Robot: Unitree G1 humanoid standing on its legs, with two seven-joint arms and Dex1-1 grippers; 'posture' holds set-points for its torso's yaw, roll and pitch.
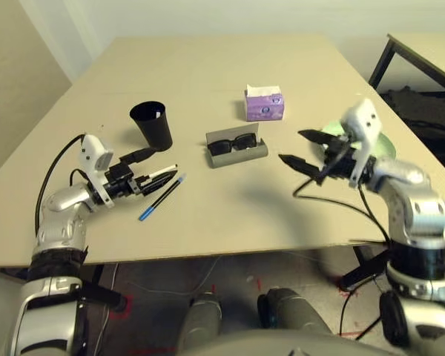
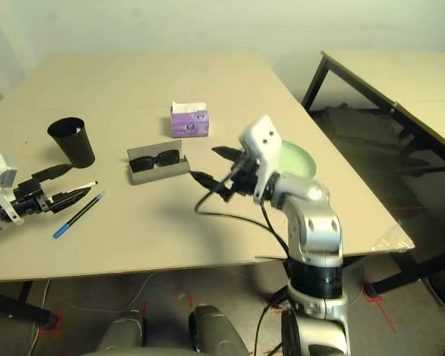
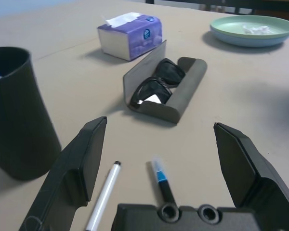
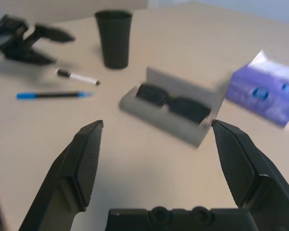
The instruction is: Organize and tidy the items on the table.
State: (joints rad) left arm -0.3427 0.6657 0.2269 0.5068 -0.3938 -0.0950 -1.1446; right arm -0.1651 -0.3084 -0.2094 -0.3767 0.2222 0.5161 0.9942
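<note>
Table (image 1: 230, 74), the large beige one, fills most of the left eye view, and every item is spread across its middle. Plates (image 2: 297, 157), pale blue under green, are seen at centre right of the right eye view behind the right arm, with the crumpled white tissue (image 3: 254, 29) lying in them. The black cup (image 1: 152, 124) stands upright at centre left, and something blue is glimpsed inside it. The purple tissue pack (image 1: 265, 103) is placed above centre. Just below it the grey glasses case (image 1: 237, 150) lies open, with the dark sunglasses (image 1: 233, 144) set inside. Low at left, the blue pen (image 1: 162, 197) and the white-black marker (image 1: 160, 173) lie side by side on the table, near the cup.

The left gripper (image 1: 150, 167) is held with its jaws spread wide and empty, with the marker and pen lying between and just ahead of its fingers. The right gripper (image 1: 302, 150) is likewise wide open and empty, facing the case from the right.

The step in hand is judged to be the pickup of the marker or pen for the cup. A short advance and a closing on one pen alone would be called for, with the other left undisturbed. The case lid remains to be shut.
</note>
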